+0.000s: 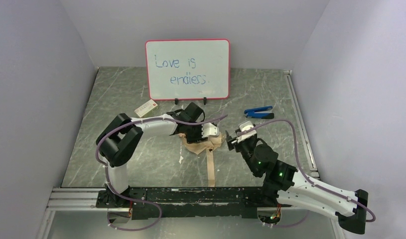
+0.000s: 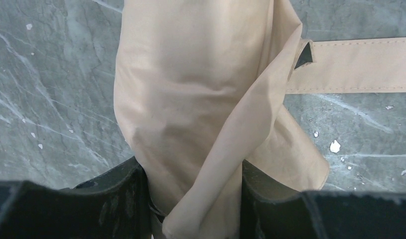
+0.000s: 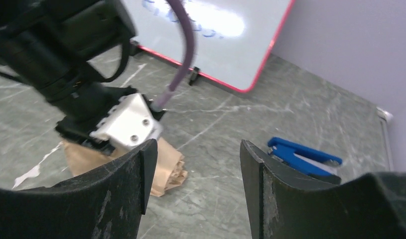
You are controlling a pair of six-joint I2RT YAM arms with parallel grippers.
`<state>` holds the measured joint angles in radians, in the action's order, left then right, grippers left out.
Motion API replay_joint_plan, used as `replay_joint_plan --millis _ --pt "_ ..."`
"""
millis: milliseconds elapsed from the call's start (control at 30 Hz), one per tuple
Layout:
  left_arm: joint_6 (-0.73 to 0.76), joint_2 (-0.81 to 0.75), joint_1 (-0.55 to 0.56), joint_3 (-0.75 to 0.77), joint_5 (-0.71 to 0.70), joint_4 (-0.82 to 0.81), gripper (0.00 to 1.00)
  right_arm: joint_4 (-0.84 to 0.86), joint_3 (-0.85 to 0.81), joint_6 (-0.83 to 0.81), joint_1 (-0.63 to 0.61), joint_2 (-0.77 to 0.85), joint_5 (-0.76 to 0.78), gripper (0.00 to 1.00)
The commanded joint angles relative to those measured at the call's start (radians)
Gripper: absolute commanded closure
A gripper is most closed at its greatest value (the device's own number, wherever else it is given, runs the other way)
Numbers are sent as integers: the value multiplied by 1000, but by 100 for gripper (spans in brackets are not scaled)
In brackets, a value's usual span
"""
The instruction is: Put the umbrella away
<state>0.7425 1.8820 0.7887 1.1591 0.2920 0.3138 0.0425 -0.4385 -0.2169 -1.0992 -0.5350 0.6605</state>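
The umbrella (image 1: 203,145) is folded into a small tan bundle at mid table, its tan strap (image 1: 210,169) trailing toward the near edge. My left gripper (image 1: 206,135) sits on the bundle, jaws shut on the tan fabric (image 2: 191,114), which fills the gap between the fingers; the strap (image 2: 355,64) runs off to the right in the left wrist view. My right gripper (image 1: 231,139) is open and empty just right of the bundle. In the right wrist view the tan fabric (image 3: 168,167) and the left arm's wrist (image 3: 126,122) lie beyond my left finger.
A whiteboard (image 1: 188,69) with a red frame stands at the back. A small white-red box (image 1: 146,107) lies in front of its left side. A blue-black clip tool (image 1: 258,112) lies at the right, also in the right wrist view (image 3: 303,157). Grey walls enclose the table.
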Motion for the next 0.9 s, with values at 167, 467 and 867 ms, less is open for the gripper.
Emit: replay_joint_plan --millis 167,467,867 --pt "56 23 34 -81 -181 -36 95 -50 -39 224 244 -38 98 34" --pt "67 14 86 -152 -326 -156 95 -112 -162 342 602 -305 -285 34" --pt "132 35 188 -288 -524 -429 95 -100 -352 279 707 -593 -469 33"
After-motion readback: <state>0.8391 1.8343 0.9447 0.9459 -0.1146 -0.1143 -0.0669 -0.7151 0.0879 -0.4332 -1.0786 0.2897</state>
